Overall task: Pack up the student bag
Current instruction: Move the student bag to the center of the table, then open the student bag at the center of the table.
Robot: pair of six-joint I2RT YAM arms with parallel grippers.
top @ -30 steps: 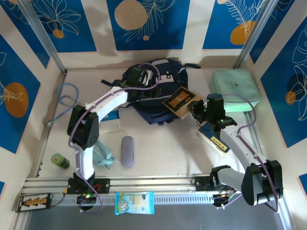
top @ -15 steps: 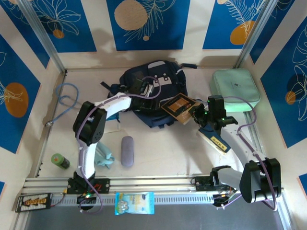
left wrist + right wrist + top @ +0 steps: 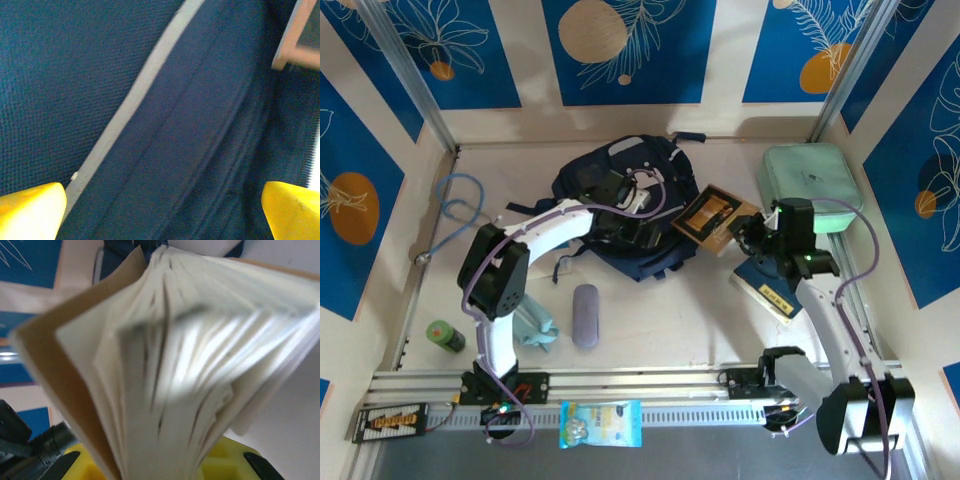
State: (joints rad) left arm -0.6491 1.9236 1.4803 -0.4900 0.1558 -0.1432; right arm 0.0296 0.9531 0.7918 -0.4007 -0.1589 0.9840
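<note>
The student bag is matt woven cloth; the book shows matt paper pages, card cover

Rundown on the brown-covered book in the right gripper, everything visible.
A brown card-covered book with a darker cover panel and cream pages, fanned apart in the wrist view. The right gripper is shut on its near edge, holding it at the right edge of the dark navy fabric backpack; whether book and backpack touch is unclear.

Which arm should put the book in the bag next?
The right one. The right gripper holds the book, its pages fanned open, right beside the bag. The left gripper is open and empty over the bag's fabric, so it could probably steady the bag instead.
</note>
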